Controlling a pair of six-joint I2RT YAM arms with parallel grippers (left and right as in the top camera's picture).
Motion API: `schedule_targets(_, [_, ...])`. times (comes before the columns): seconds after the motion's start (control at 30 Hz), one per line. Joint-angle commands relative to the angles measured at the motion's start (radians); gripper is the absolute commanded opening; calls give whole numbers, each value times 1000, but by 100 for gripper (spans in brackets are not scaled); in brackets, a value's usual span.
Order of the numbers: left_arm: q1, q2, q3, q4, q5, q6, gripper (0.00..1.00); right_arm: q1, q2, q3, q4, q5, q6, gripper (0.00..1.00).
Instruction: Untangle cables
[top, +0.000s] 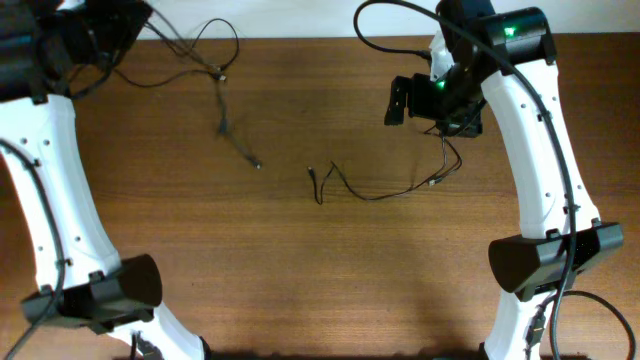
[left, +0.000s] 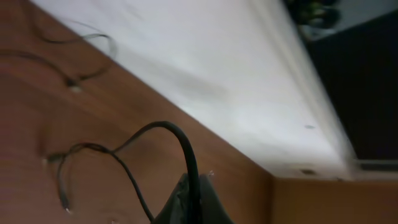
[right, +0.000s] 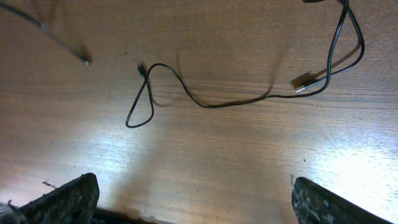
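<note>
Cables (top: 380, 195) lie loose on table (top: 300, 270).

Brown wooden table (top: 300, 290), thin black cables (right: 214, 106) on top

Left arm (top: 45, 190) and right arm (top: 535, 140): long white moulded links with rounded edges, each joined low down by a black wedge-shaped joint housing (top: 100, 292) and ending in black blocks at the wrist. The right arm carries a thick black cable (top: 563, 170) running along the white link and looping free above the wrist, and a green indicator light (top: 513, 31) glows on its upper black housing. Right gripper (top: 402, 100): black and boxy; fingers (right: 69, 200) dark, coarse-textured, rough at the edges.
</note>
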Motion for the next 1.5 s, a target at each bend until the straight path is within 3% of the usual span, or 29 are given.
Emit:
schedule_targets(0.0, [10,72,-15,-14,-213,144,0,2,-39,-3,-3,-5,10,98])
schedule_targets(0.33, [103,220,-15,-6,-593,145,0,2,-39,-3,-3,-5,9,98])
schedule_targets(0.67, [254,346,-15,82,-645,145,3,2,-39,-3,-3,-5,9,98])
schedule_targets(0.73, [285,368,-15,99,-645,145,20,2,-39,-3,-3,-5,9,98])
schedule_targets(0.77, [301,385,-15,103,-645,145,37,2,-39,-3,-3,-5,10,98])
schedule_targets(0.83, [326,420,-15,103,-645,145,90,2,-39,-3,-3,-5,9,98])
schedule_targets(0.87, [341,442,-15,104,-646,146,99,2,-39,-3,-3,-5,9,98])
schedule_targets(1.13, [385,506,-15,102,-640,257,99,2,-39,-3,-3,-5,10,98])
schedule_targets(1.2, [381,506,-15,101,-581,264,100,2,-39,-3,-3,-5,9,98])
schedule_targets(1.27, [371,506,-15,103,-489,311,93,2,-39,-3,-3,-5,9,98])
schedule_targets(1.47, [273,508,-16,92,-382,415,86,2,-39,-3,-3,-5,9,98])
